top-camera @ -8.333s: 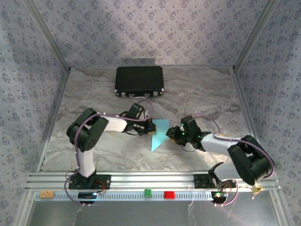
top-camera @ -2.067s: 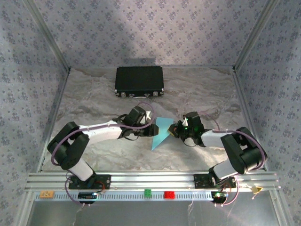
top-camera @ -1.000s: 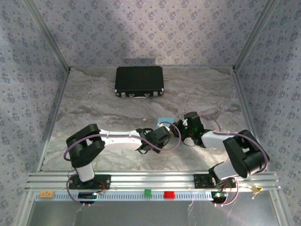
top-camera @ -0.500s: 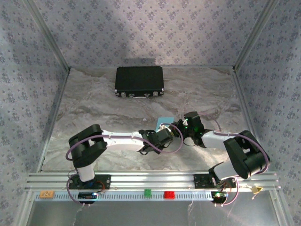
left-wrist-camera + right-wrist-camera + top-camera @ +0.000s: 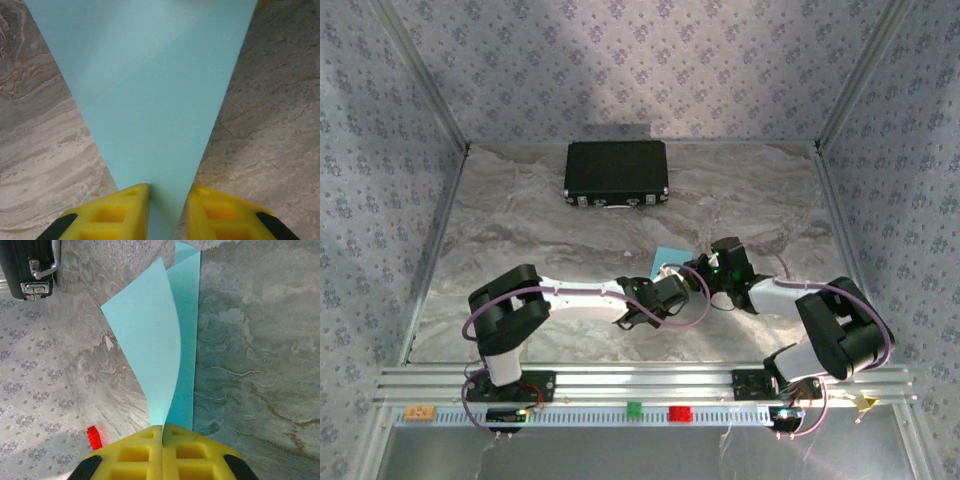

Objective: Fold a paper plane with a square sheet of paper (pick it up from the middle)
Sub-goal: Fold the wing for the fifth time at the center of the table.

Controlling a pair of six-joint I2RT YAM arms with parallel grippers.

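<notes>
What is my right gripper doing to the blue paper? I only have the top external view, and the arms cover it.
Observer: The right gripper is shut on the paper, pinching it where it tapers.
Operator: And the left one?
Observer: The left gripper has its jaws apart, astride the paper's pointed tip.
Operator: Is the paper flat?
Observer: No. Near the right gripper, one layer bows away from the other.

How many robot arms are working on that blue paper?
2. The left arm stretches in from the near left; the right arm comes from the near right. Both meet at the paper mid-table.
</notes>
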